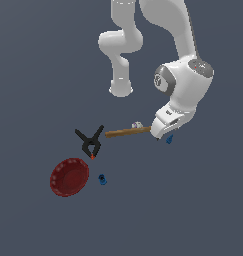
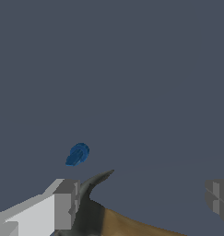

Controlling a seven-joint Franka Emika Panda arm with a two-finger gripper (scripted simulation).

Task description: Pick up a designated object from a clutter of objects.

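Note:
The designated object, a tiny dark-blue elongated piece (image 1: 169,139), lies on the floor just by my gripper (image 1: 162,135), on the exterior view's right of the hammer's head. In the wrist view the piece (image 2: 77,154) lies ahead of one finger (image 2: 62,205), outside the gap between the fingers. My gripper (image 2: 141,203) is open and empty, and stands over the hammer's black head (image 2: 92,186), which is hidden by the hand in the exterior view. The other finger (image 2: 219,200) is far apart from the first.
The hammer's wooden handle (image 1: 127,132) runs toward the exterior view's left. A tiny whitish lump (image 1: 137,124) sits beside it. A black spring clamp (image 1: 90,141), a dark red bowl (image 1: 69,176) and a stubby blue piece with a hole (image 1: 102,179) lie further left.

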